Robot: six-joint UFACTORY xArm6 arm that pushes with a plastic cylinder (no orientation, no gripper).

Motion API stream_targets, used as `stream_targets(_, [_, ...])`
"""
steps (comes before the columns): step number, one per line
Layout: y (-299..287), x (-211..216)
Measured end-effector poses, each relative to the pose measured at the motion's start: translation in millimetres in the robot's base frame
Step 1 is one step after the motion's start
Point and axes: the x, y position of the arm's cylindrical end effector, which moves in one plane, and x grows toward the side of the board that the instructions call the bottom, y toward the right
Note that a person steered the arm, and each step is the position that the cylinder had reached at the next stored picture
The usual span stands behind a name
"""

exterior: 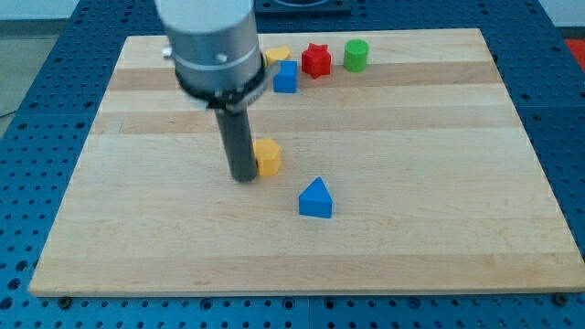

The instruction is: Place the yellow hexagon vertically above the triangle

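The yellow hexagon lies near the middle of the wooden board. My tip touches its left side, and the rod hides part of it. The blue triangle lies below and to the right of the hexagon, a short gap apart.
Near the board's top edge sit a blue block, a red star-shaped block, a green cylinder and a yellow block partly hidden behind the arm's grey body.
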Motion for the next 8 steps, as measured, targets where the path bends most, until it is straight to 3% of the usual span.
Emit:
stream_targets(1, [0.1,-22.9])
stream_targets(3, [10.0,28.7])
stream_targets(5, [22.5,-48.7])
stream_targets(7, [27.4,-2.5])
stream_targets(8, [37.1,-22.1])
